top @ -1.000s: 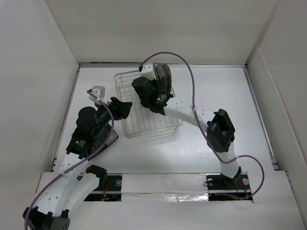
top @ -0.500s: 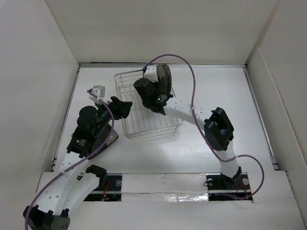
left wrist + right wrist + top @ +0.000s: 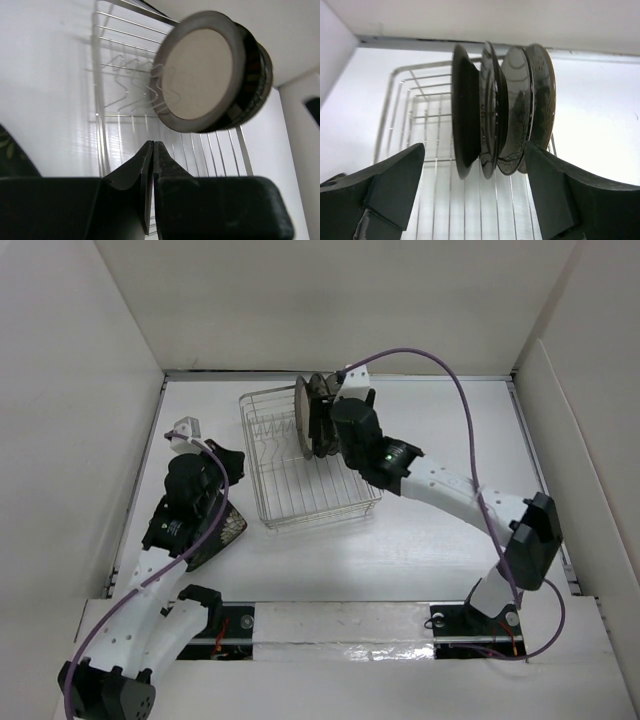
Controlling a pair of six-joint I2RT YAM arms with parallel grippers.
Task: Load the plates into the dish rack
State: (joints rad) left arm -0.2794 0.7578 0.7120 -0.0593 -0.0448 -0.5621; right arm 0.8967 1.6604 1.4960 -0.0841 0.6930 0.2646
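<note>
— White walls (image 3: 80, 390) box in the white table (image 3: 450, 450) on three sides. What do we have in the dish rack (image 3: 300, 490)?

— We count four plates (image 3: 490, 120) standing on edge, packed close together at its far end. From the left wrist we see the beige plate (image 3: 200, 75) with its dark rim facing us. From the right wrist, two dark, glossy plates (image 3: 512, 120) sit in the middle of the row. The near stretch of the rack is bare wire.

— And the fifth?

— The square floral plate (image 3: 222, 532) lies on the table outside the rack, just left of it and partly under the left arm (image 3: 185, 500).

— The hands?

— The right gripper (image 3: 474, 150) is spread wide, one finger (image 3: 390, 185) on each side of the row, clamping nothing (a gap shows at the left finger; at the right one we cannot tell whether it touches). The left gripper (image 3: 153, 145) is pressed fully closed on nothing and points toward the rack.

— Room to move?

— The plates stand close to the back wall, and the left arm is near the left wall. We see open tabletop to the right of the rack and in front of it.
</note>
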